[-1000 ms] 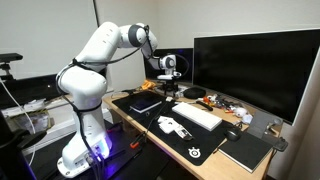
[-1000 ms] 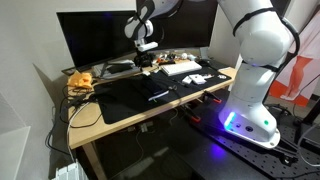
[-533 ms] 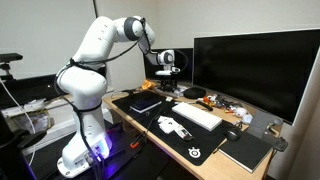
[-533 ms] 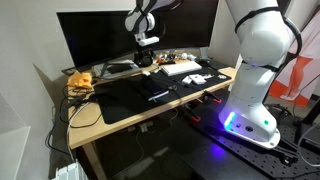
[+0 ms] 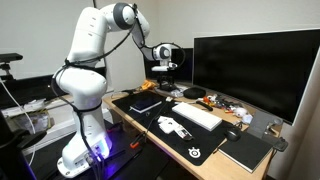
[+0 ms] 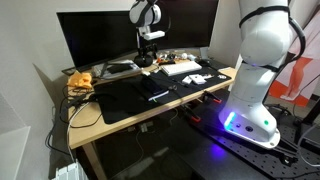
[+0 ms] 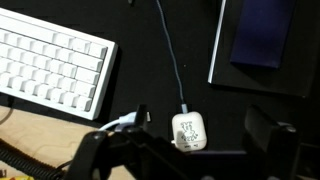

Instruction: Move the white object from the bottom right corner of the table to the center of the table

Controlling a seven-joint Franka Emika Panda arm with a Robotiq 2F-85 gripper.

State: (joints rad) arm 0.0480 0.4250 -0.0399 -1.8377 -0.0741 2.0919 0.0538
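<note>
— Table [image 6: 90, 128] looks cluttered. Where's the white object [image 7: 189, 129]?
— My wrist view shows it on the black mat [image 7: 150, 60], between the keyboard [image 7: 50, 65] and a dark notebook [image 7: 262, 38], with a cable [image 7: 172, 60] attached.
— And the gripper [image 5: 165, 72]?
— It hangs high above the table, jaws apart, holding nothing.

The keyboard [image 7: 50, 62] runs off the wrist view's left edge, and the hand [image 7: 185, 160] is blurred dark.
</note>
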